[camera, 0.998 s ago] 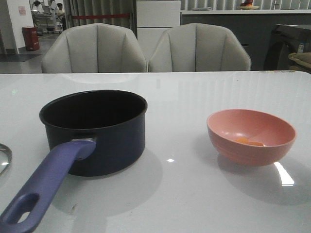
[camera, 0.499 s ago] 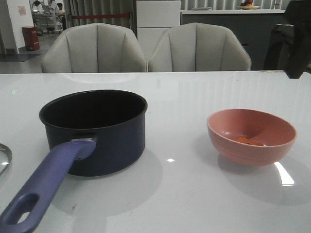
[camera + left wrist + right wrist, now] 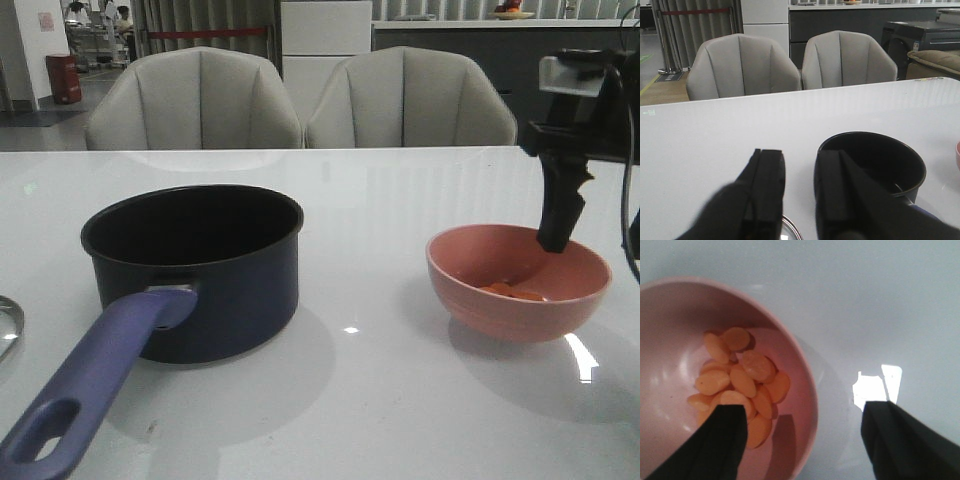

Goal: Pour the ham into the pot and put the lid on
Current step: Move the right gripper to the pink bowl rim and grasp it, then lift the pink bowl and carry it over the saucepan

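Observation:
The dark navy pot (image 3: 200, 262) stands at the left of the table, its purple-blue handle (image 3: 95, 385) pointing to the front; it also shows in the left wrist view (image 3: 875, 157). The ham (image 3: 512, 291) lies as several orange pieces in the pink bowl (image 3: 518, 300) at the right. My right gripper (image 3: 598, 235) is open over the bowl's right rim; in the right wrist view (image 3: 805, 412) one finger is above the ham (image 3: 740, 380), the other outside the bowl (image 3: 670, 340). My left gripper (image 3: 799, 165) is open and empty. Only the lid's steel rim (image 3: 790, 229) shows (image 3: 8, 325).
Two grey chairs (image 3: 195, 100) stand behind the table's far edge. The white tabletop (image 3: 380, 400) shows light reflections near the bowl. A dark counter and appliance stand at the back right.
My right arm has come into the front view from the right and lowered its open gripper over the pink bowl's rim. Pot, bowl and ham have not moved.

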Motion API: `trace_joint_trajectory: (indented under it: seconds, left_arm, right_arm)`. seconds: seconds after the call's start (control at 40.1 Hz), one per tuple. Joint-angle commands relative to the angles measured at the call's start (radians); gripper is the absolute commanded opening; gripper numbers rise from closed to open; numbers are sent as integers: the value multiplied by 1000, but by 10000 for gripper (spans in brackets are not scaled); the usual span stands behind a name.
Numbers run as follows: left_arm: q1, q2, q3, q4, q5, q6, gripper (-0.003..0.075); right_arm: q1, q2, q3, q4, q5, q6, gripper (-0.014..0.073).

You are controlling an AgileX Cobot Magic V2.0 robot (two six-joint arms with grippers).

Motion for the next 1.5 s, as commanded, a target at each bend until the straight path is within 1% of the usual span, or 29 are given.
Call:
trace_joint_trajectory:
  seconds: [0.0, 0.1, 0.15, 0.175, 0.225, 0.25, 0.274, 0.324, 0.424, 0.524, 0.649, 0.898, 1.048, 1.223, 1.372, 1.472]
  left_arm:
    - [-9, 11, -25, -2, -78, 1, 227]
    - [-9, 11, -25, -2, -78, 1, 227]
    - [-9, 11, -25, -2, -78, 1, 227]
    - [-9, 11, -25, -2, -78, 1, 227]
    - [-9, 11, -25, -2, -78, 1, 227]
    - [-9, 11, -25, -2, -78, 1, 227]
    - [-9, 11, -25, -2, -78, 1, 227]
    - [-9, 11, -25, -2, -78, 1, 227]
    - [-9, 8, -25, -2, -78, 1, 227]
    - [-9, 8, -25, -2, -78, 1, 227]
    - [-9, 8, -25, -2, -78, 1, 227]
    - [-9, 8, -25, -2, -78, 1, 227]
    - [-9, 8, -25, -2, -78, 1, 227]
    - [-9, 8, -25, -2, -78, 1, 227]
    - [-9, 8, -25, -2, -78, 1, 227]
    - [-9, 8, -25, -2, -78, 1, 227]
  right_arm:
    - [-7, -10, -35, 20, -23, -37, 540]
    - [-7, 23, -35, 21, -30, -42, 412]
    - [-7, 32, -35, 21, -36, -42, 319]
    - [-7, 32, -35, 21, -40, -42, 293]
    - [-7, 30, -37, 22, -52, -42, 184]
    - [-7, 28, -40, 22, -56, -42, 143]
    - [-7, 24, -48, 22, -56, -42, 122]
    - [-6, 16, -62, 22, -56, -47, 149]
    - [10, -20, -95, 22, -70, -87, 141]
    - [60, -78, -105, 22, -118, -136, 139]
    - [167, -136, -105, 20, -181, -172, 139]
    - [380, -165, -105, 20, -324, -172, 139]
    - [467, -162, -105, 7, -460, -172, 139]
    - [514, -155, -105, -49, -649, -172, 139]
    - [519, -140, -103, -70, -798, -172, 139]
    - [520, -129, -100, -110, -882, -172, 139]
